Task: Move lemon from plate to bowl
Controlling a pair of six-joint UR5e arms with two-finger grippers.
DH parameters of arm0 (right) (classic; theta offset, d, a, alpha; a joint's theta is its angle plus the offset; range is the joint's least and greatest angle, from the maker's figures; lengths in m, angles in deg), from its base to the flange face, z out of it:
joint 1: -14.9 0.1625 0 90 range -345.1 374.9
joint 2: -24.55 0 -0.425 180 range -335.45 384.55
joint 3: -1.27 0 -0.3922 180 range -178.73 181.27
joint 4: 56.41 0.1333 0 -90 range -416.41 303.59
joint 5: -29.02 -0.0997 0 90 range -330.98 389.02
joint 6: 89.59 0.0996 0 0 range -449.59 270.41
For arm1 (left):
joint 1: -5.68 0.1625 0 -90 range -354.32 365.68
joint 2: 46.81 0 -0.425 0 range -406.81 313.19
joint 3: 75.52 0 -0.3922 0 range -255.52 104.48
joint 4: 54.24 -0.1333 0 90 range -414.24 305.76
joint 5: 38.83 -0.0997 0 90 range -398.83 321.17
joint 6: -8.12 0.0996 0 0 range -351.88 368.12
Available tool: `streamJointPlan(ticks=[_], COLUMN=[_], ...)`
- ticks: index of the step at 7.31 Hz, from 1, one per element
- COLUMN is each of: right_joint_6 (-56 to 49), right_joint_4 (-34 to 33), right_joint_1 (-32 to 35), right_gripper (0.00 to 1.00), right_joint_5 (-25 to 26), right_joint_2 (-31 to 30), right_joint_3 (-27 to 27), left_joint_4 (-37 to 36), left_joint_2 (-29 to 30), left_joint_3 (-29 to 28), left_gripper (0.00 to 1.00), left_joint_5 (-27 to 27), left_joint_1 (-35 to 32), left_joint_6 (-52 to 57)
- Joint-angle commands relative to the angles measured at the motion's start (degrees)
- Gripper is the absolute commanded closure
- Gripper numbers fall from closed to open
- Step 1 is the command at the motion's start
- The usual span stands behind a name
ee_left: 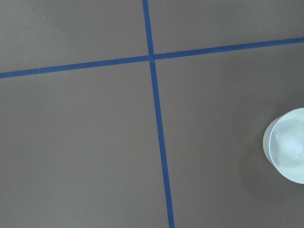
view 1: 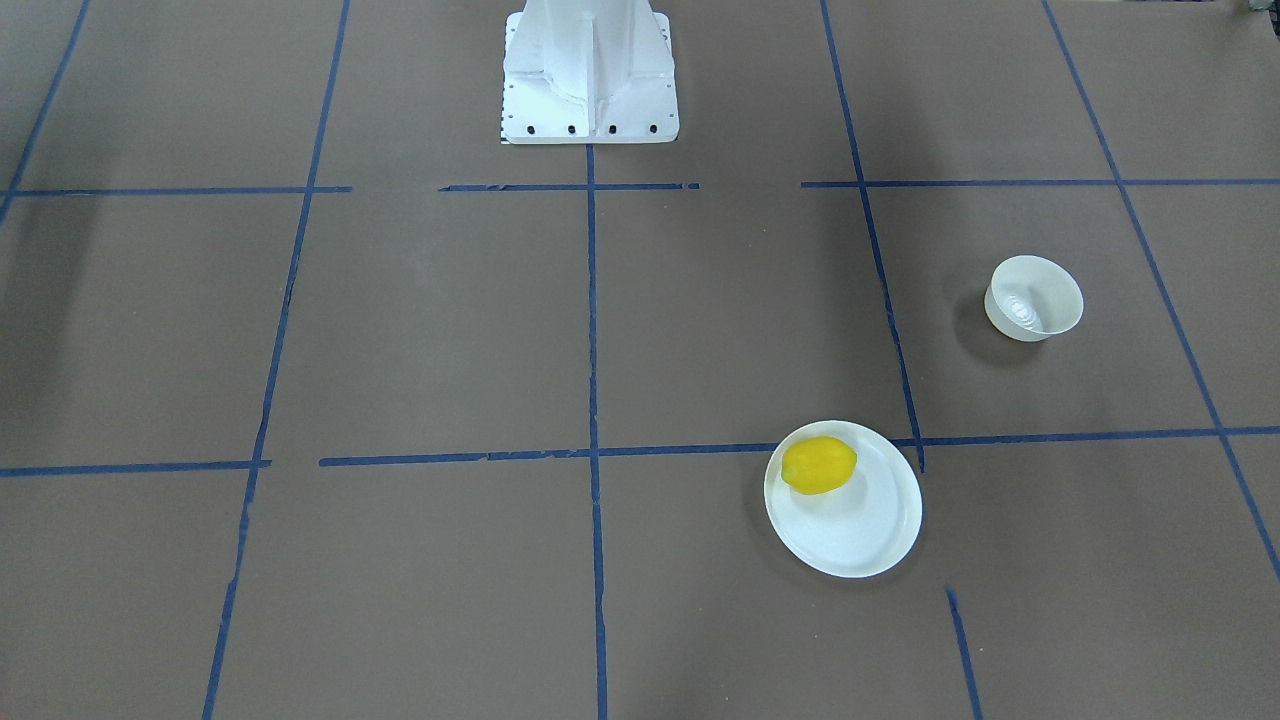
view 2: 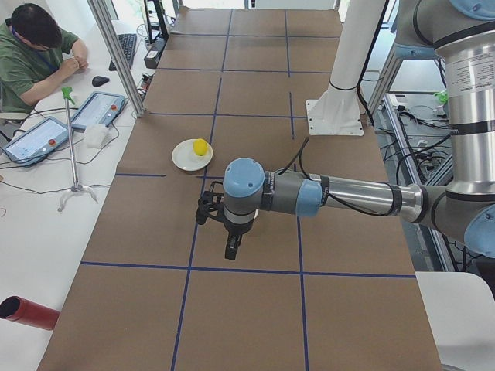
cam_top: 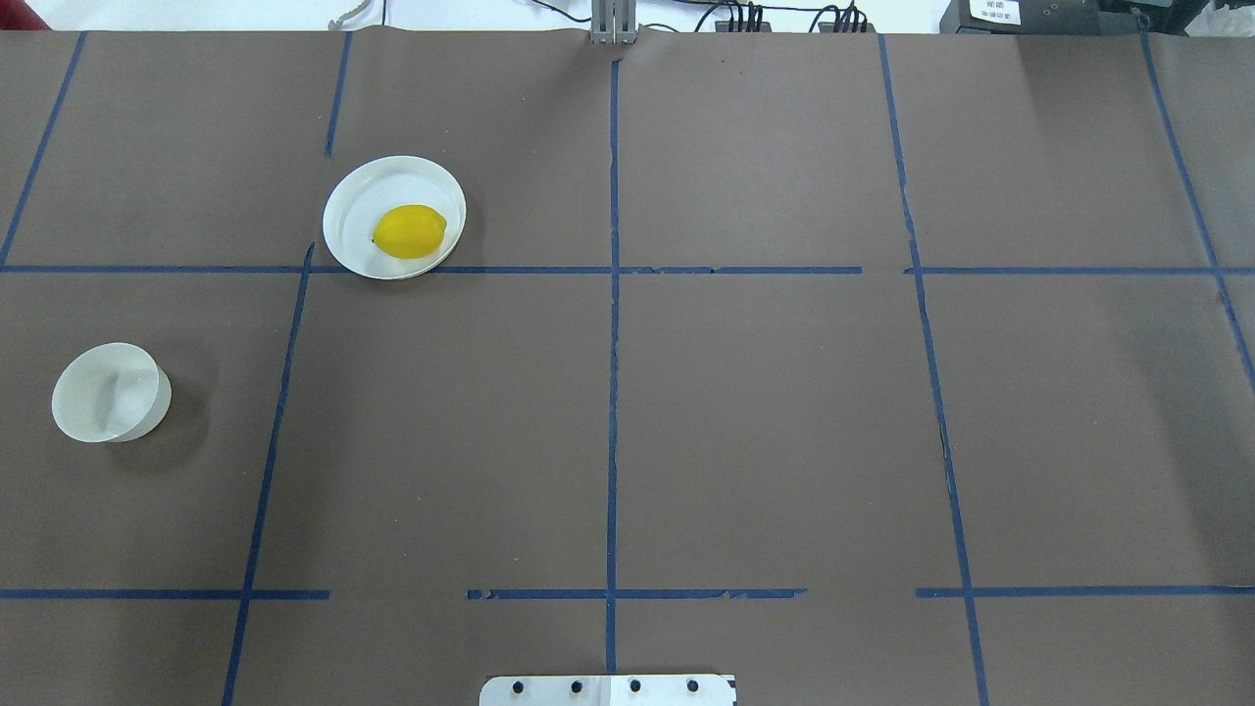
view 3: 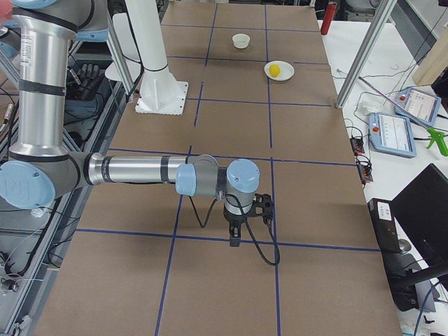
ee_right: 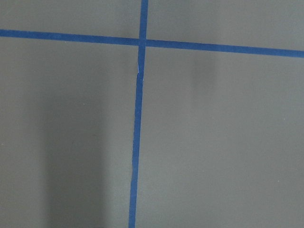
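The yellow lemon lies on the flat white plate, toward the rim nearest the robot. They also show in the overhead view, lemon on plate. The small deep white bowl stands empty, apart from the plate, on the robot's left side, and at the right edge of the left wrist view. My left gripper hangs over the table in front of the plate. My right gripper hangs far from both. I cannot tell whether either is open or shut.
Blue tape lines grid the brown table. The white robot pedestal stands at mid-table edge. An operator sits at a side desk with tablets. A red cylinder lies off the table's edge.
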Motion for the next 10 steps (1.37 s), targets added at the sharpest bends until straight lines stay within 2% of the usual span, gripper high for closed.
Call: streamJointPlan(ticks=[1, 4, 6, 8, 10], right_joint_6=[0.00, 0.00, 0.00, 0.00, 0.00], right_joint_4=[0.00, 0.00, 0.00, 0.00, 0.00], right_joint_1=[0.00, 0.00, 0.00, 0.00, 0.00], right_gripper=[0.00, 0.00, 0.00, 0.00, 0.00], right_joint_5=[0.00, 0.00, 0.00, 0.00, 0.00], right_joint_2=[0.00, 0.00, 0.00, 0.00, 0.00], right_joint_3=[0.00, 0.00, 0.00, 0.00, 0.00], left_joint_4=[12.12, 11.37, 11.28, 11.28, 11.54], left_joint_2=[1.73, 12.87, 18.68, 24.39, 31.16], left_joint_3=[-2.74, -5.64, -6.27, -7.32, -11.78], left_gripper=[0.00, 0.00, 0.00, 0.00, 0.00], left_joint_5=[-0.61, -0.79, -7.43, -7.73, -7.91], left_joint_1=[1.35, 8.64, 16.09, 23.21, 28.41], left_joint_6=[-3.03, -6.81, -7.10, -7.19, -6.67])
